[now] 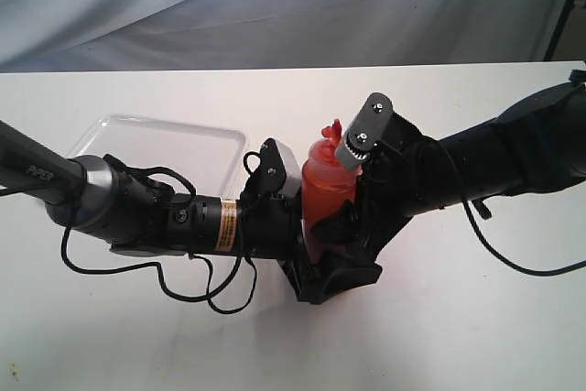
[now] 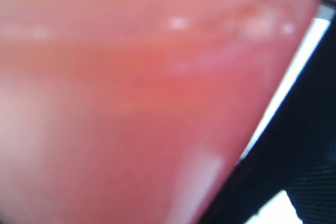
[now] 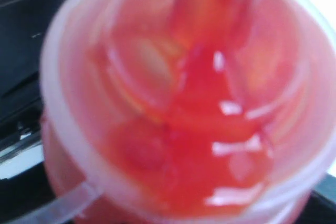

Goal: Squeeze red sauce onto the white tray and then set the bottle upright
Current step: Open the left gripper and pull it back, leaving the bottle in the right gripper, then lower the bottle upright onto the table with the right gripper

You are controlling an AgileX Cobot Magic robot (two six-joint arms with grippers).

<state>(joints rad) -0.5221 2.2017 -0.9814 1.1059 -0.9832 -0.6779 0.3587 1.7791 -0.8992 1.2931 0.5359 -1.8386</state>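
The bottle stands upright on the table between my two grippers, its red nozzle pointing up. The red sauce shows glossy through its top in the right wrist view. My right gripper reaches in from the right, and its fingers press the bottle's lower body. My left gripper comes in from the left at the bottle's base. The bottle fills the left wrist view as a pink blur, with a black finger showing down the right side. The white tray lies left of the bottle, partly hidden behind my left arm.
A black cable loops under my left arm onto the table. Another cable trails from my right arm. The white table runs back to a grey cloth backdrop.
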